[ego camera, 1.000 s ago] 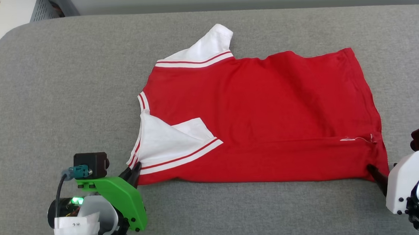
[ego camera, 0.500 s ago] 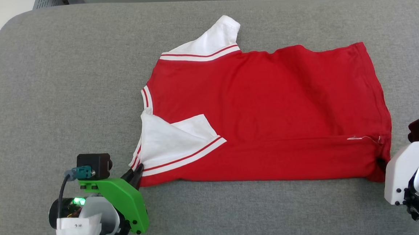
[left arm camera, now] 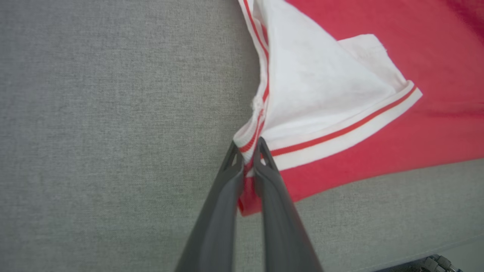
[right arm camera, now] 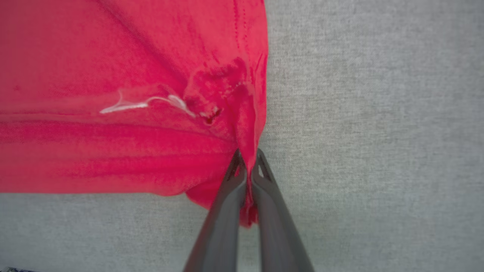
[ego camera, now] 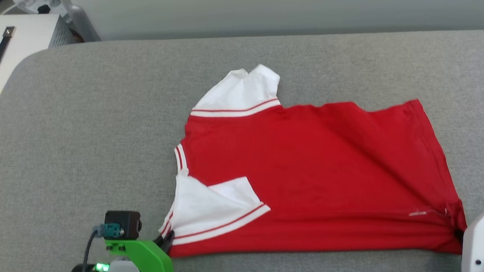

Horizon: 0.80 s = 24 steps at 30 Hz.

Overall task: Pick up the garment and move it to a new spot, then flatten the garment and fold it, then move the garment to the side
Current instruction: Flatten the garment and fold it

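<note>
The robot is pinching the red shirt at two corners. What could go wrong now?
1. The right gripper pinches only a thin bunch at a hem corner of the garment, so the fabric might slip out when lifted.
2. The left gripper grips the striped trim beside the folded-over white sleeve, and that sleeve could end up crumpled inside the fold.

A: The right gripper [right arm camera: 247, 155] is clamped on the red shirt [right arm camera: 113, 56], a corner bunched between its two dark fingers.
B: Yes, the cloth puckers just above the tips, creases running up and left.
A: A white thread [right arm camera: 147, 102] lies loose beside that pucker.
B: Grey fabric surface [right arm camera: 378, 113] shows right and below.
</note>
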{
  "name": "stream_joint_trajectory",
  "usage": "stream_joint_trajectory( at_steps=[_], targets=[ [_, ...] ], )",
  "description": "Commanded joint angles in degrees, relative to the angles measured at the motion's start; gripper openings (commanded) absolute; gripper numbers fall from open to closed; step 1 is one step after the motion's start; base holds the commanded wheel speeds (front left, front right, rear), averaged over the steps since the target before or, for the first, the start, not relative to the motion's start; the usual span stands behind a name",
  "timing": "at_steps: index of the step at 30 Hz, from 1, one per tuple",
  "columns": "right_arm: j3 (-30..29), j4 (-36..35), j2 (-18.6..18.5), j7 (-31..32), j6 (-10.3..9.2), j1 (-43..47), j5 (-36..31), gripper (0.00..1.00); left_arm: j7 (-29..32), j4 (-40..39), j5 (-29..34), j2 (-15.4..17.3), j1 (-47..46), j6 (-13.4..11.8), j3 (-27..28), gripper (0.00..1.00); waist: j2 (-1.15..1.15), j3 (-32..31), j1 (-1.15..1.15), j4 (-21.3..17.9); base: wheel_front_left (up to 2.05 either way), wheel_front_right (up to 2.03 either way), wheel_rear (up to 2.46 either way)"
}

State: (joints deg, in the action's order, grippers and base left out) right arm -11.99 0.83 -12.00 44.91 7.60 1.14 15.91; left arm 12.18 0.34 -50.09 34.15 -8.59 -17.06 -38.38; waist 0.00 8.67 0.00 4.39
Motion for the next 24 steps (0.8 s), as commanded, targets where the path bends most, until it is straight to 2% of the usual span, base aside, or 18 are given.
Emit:
stream_joint_trajectory(
  at_steps=[1, 9, 18, 19, 20, 24],
  targets=[
    [-0.98, -0.95, 0.23, 0.61, -0.11, 1.78, -0.15, 0.0, 0.12, 0.51, -0.72, 0.31, 1.24, -0.01, 0.03, 0.0, 0.0, -1.95, 0.0, -0.66, 0.0, 0.0, 0.0],
    [-3.5, -3.86, 1.83, 2.52, -0.11, 6.04, -1.04, 0.0, -0.07, 3.16, -1.79, -1.08, 3.47, 0.95, -1.43, 0.0, 0.0, -2.85, 0.0, -1.2, 0.0, 0.0, 0.0],
    [-3.05, -0.98, 2.14, 0.34, -0.11, 4.44, -1.03, 0.0, -0.74, 8.74, -1.65, -2.64, 2.07, 2.86, -2.4, 0.0, 0.0, -1.51, 0.0, -1.46, 0.0, 0.0, 0.0],
    [-2.88, -0.57, 2.06, -0.22, -0.11, 4.16, -1.07, 0.24, -0.68, 9.4, -1.41, -2.66, 1.79, 2.96, -2.61, 0.49, 0.0, -1.39, 0.0, -1.46, 0.0, 0.0, 0.0],
    [-2.78, -0.32, 2.07, -0.81, -0.11, 3.93, -0.97, 1.0, -0.6, 9.81, -1.27, -2.67, 1.61, 3.09, -2.78, 1.0, 0.0, -1.31, 0.0, -1.47, 0.0, 0.0, 0.0],
    [-1.89, -0.48, 2.29, -3.44, -0.11, 2.62, 0.7, 1.0, -1.95, 10.07, -0.74, -2.21, 0.7, 3.02, -2.0, 1.0, 0.0, -1.24, 0.0, -1.79, 0.0, 0.0, 0.0]
  ],
)
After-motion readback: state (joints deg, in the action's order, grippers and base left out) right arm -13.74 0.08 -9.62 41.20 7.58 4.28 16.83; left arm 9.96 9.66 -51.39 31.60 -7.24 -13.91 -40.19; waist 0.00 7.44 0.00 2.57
